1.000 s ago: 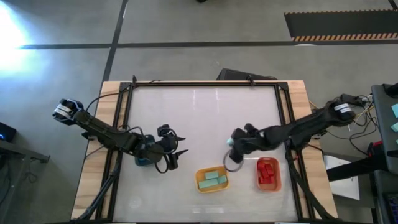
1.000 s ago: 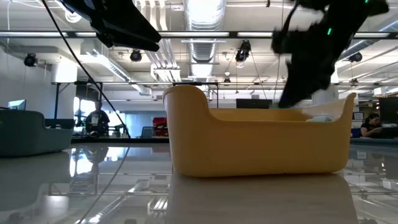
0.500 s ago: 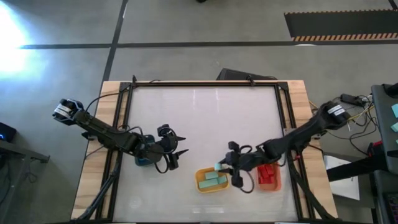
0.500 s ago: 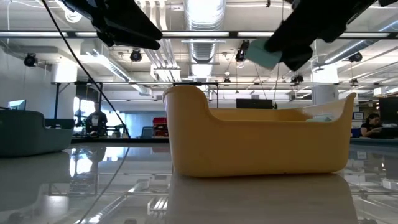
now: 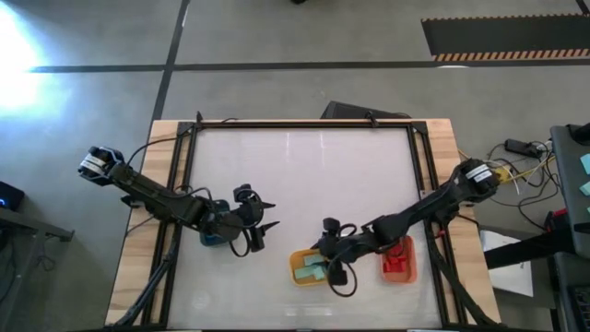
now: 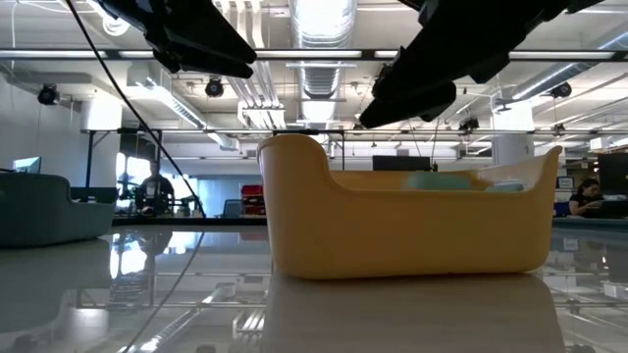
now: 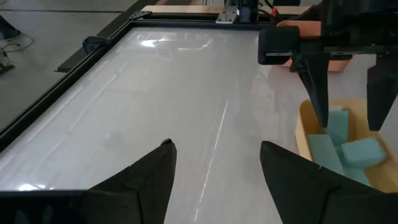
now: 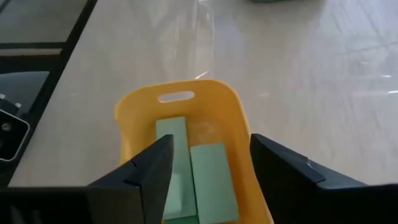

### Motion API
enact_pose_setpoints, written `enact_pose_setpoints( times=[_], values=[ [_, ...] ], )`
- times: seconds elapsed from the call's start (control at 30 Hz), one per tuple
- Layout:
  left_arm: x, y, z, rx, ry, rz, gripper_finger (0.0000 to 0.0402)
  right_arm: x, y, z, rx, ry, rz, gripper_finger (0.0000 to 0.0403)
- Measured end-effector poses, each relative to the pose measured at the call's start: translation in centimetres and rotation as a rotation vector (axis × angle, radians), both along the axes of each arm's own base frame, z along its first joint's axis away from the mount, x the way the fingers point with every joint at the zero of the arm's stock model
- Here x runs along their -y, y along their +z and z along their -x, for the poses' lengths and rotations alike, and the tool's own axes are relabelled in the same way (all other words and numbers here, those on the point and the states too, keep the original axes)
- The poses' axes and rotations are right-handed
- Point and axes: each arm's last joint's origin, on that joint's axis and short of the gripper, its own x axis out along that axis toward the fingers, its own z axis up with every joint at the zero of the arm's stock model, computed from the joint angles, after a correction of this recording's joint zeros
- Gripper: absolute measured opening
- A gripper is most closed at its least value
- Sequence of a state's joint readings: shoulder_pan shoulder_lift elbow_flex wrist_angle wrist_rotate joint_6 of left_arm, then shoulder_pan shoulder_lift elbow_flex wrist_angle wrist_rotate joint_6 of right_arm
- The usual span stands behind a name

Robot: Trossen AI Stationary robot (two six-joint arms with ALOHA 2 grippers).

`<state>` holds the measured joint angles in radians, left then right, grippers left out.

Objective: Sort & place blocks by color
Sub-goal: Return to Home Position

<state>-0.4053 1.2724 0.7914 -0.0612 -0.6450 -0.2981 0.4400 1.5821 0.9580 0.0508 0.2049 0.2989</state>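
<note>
Several pale mint-teal blocks (image 8: 211,180) lie flat in the yellow bin (image 8: 180,98), also seen in the left wrist view as blocks (image 7: 339,140). Red blocks (image 5: 398,258) lie in the orange bin (image 5: 411,269). My right gripper (image 8: 211,140) hangs open just above the yellow bin (image 5: 297,269), with a finger on either side of the blocks and touching nothing. My left gripper (image 5: 265,217) waits open over the table's left half, above bare table. No blue block shows.
A grey-blue bin (image 5: 210,236) sits under the left arm, mostly hidden by it. The white table top (image 5: 304,175) stretches bare toward the far edge, framed by black rails (image 5: 419,166). Cables trail beside both arms. People show far off in the room behind.
My right gripper has carried a mint-teal block from the table's middle toward the near edge and somewhat left, over the yellow bin, and has let it go. The block now lies in the bin with the other mint-teal blocks.
</note>
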Motion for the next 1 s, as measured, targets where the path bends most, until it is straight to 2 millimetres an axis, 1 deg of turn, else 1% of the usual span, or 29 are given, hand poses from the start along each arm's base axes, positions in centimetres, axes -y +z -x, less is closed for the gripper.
enact_pose_setpoints(
  times=[0.13,0.27,0.4,0.5,0.6,0.67,0.77,0.83,0.93,1.0],
  values=[
    [0.0,0.0,0.0,-0.008,-0.014,-0.025,0.0217,0.0,0.5,-0.1,-0.006,0.013,0.029,0.0209],
    [0.2,0.1,0.1,-0.030,-0.065,-0.102,0.0217,0.3,1.0,0.5,0.019,0.032,0.087,0.0206],
    [0.3,-0.3,0.6,-0.079,-0.203,-0.166,0.0217,1.2,1.5,1.3,0.054,0.005,0.193,0.0198],
    [0.0,-0.4,1.7,-0.086,-0.296,-0.206,0.0217,2.0,2.1,2.4,0.075,0.003,0.235,0.0192],
    [-1.1,-0.4,3.6,-0.054,-0.292,-0.201,0.0211,3.0,2.7,3.7,0.150,0.013,0.245,0.0187],
    [-2.1,-0.6,5.0,-0.020,-0.275,-0.193,0.0203,3.7,2.8,4.6,0.208,0.025,0.266,0.0183],
    [-3.5,-1.1,7.0,0.065,-0.239,-0.183,0.0189,5.4,2.8,5.9,0.316,0.012,0.300,0.0176],
    [-4.4,-1.9,8.2,0.133,-0.212,-0.180,0.0179,7.0,2.9,6.4,0.395,-0.035,0.308,0.0170],
    [-5.6,-3.3,9.6,0.235,-0.167,-0.195,0.0162,9.9,2.9,7.2,0.428,-0.071,0.306,0.0159],
    [-6.2,-4.3,10.5,0.277,-0.144,-0.195,0.0151,11.6,2.9,8.2,0.439,-0.076,0.289,0.0149]
  ],
)
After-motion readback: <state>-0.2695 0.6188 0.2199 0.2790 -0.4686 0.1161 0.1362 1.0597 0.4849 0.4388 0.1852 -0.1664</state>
